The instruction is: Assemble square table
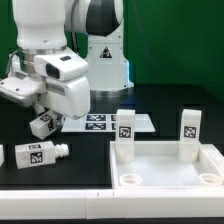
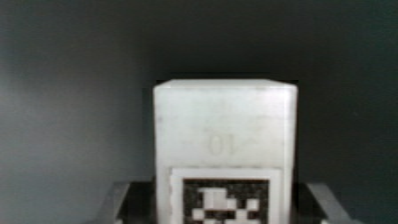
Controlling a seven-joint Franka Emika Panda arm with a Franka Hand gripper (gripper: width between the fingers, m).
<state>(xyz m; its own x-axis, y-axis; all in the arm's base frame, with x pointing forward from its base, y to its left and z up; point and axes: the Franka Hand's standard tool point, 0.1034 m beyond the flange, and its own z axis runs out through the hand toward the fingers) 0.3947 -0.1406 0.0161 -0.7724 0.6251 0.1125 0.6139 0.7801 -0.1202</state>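
Note:
The white square slab with a raised rim lies at the exterior view's right. Two white tagged legs stand upright at its far corners, one on the left and one on the right. A third leg lies on its side on the black table at the left. My gripper is shut on a fourth leg and holds it just above the table at the left. In the wrist view the leg sits between the two fingers, with its tag facing the camera.
The marker board lies flat on the table behind the slab, next to the held leg. The robot base stands at the back. A long white bar runs along the front edge.

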